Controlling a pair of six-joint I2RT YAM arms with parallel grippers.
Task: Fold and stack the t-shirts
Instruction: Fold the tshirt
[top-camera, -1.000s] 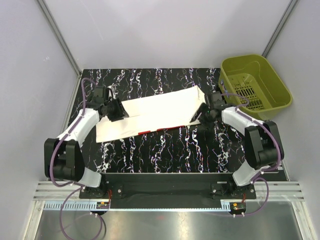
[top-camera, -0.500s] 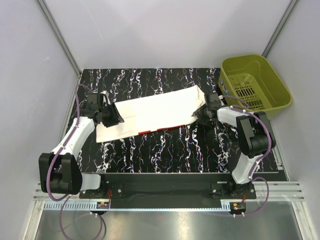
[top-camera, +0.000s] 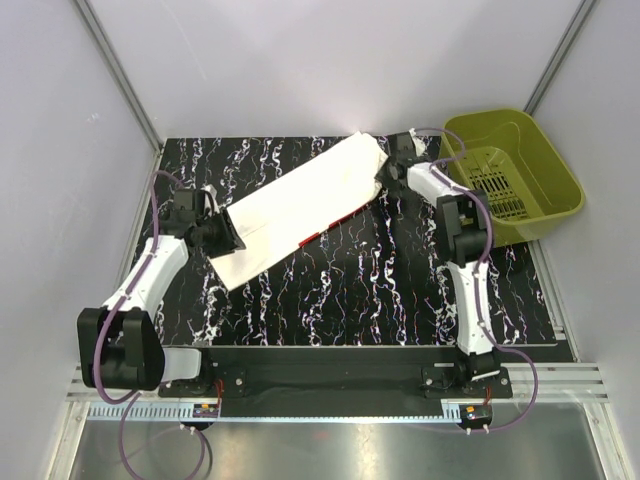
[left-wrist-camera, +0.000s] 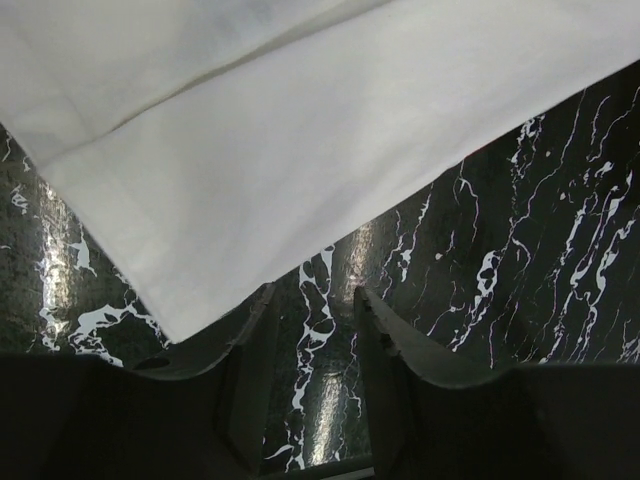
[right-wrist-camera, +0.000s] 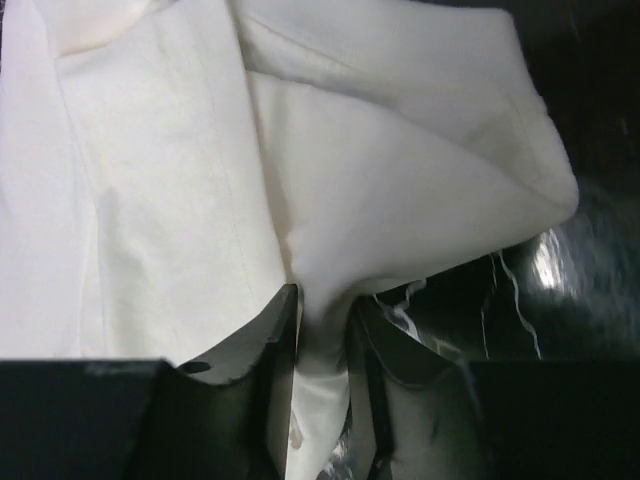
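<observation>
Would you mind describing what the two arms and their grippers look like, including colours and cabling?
Both the left arm and the right arm have smooth white shell links between chunky black joint housings. A thin purple cable loops along each arm. The left gripper and the right gripper each end in two dark grey, flat, slightly curved fingers. No markings are visible.

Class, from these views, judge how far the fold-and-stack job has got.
Done: the t-shirt is folded into a long strip. In hand: the right gripper pinches its far end in its jaws; the left gripper sits open at the near corner. Left: cross-folds and stacking; no stack is visible.
</observation>
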